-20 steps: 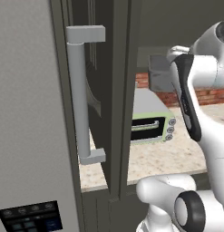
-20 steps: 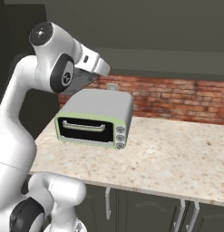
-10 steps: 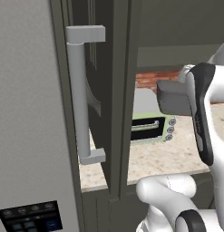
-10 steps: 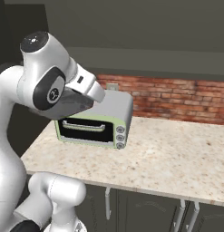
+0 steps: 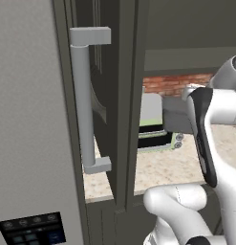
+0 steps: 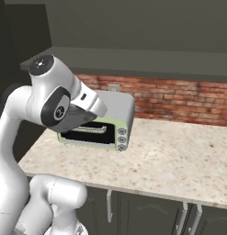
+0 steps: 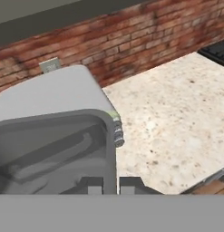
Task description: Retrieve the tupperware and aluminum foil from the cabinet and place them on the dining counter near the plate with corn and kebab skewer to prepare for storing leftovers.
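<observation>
Tupperware [image 7: 54, 149] rim pinched in gripper [image 7: 111, 183] in front of toaster oven [image 6: 110, 121], open counter [image 6: 179, 160] beside.

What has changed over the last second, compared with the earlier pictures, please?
The arm has swung lower, bringing the tool and the tupperware it stays shut on down in front of the toaster oven. The toaster oven, the brick-backed counter and the base have not moved.
</observation>
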